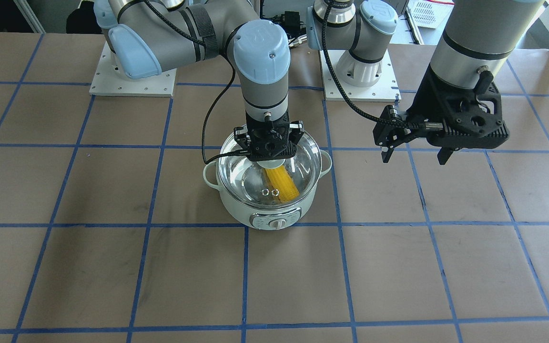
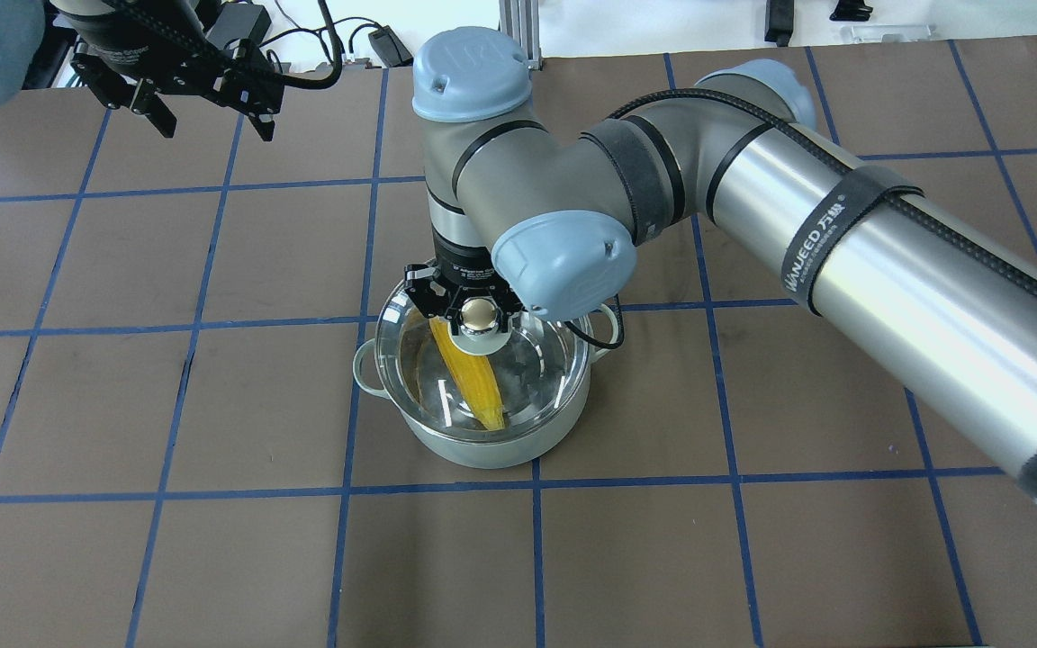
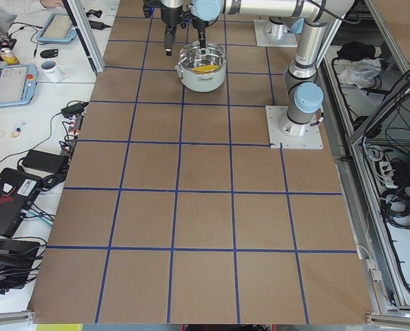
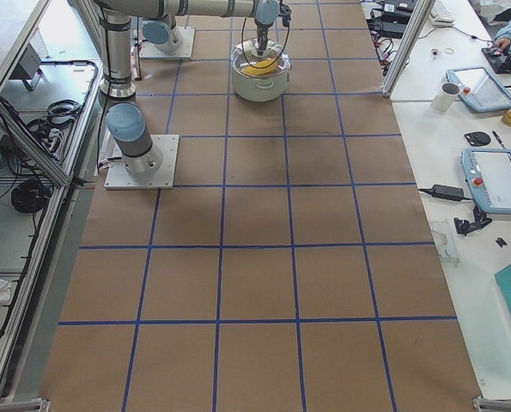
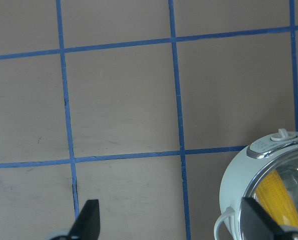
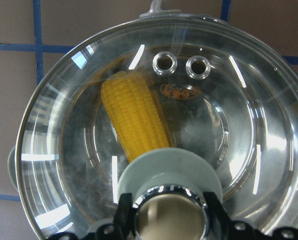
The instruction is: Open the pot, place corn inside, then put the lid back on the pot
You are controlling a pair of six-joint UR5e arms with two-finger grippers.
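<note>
Both jaws of the right gripper (image 2: 475, 312) pinch the knob (image 6: 171, 217) so the glass lid (image 2: 536, 360) sits centred over the pot (image 2: 482, 450); the corn (image 2: 469, 378) lies inside, tip toward five o'clock overhead. At ten o'clock the left gripper (image 2: 212, 126) hangs spread wide, out of the way.
</note>
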